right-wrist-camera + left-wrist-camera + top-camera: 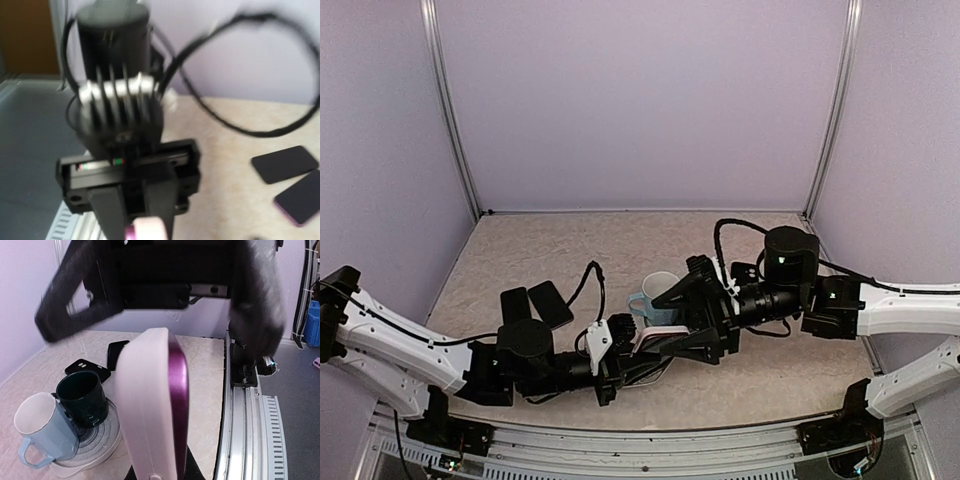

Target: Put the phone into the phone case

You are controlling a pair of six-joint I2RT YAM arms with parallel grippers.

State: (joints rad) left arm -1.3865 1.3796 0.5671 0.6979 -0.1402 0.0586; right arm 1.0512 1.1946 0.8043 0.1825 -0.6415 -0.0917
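Left jaws clamped on smooth, rounded pink phone case (145, 405), upright above mottled tabletop (207, 370). Glossy purple phone (178, 400) (edge only showing) flush along case's side. Right jaws spread wide, just above.

mugs (657, 292) crowding centre, open table (620, 238) beyond

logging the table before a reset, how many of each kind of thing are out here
mugs: 2 (blue mug, dark green mug)
plate: 1
flat black slabs: 2, phone or case unclear
pink case: 1
purple phone: 1
total: 7
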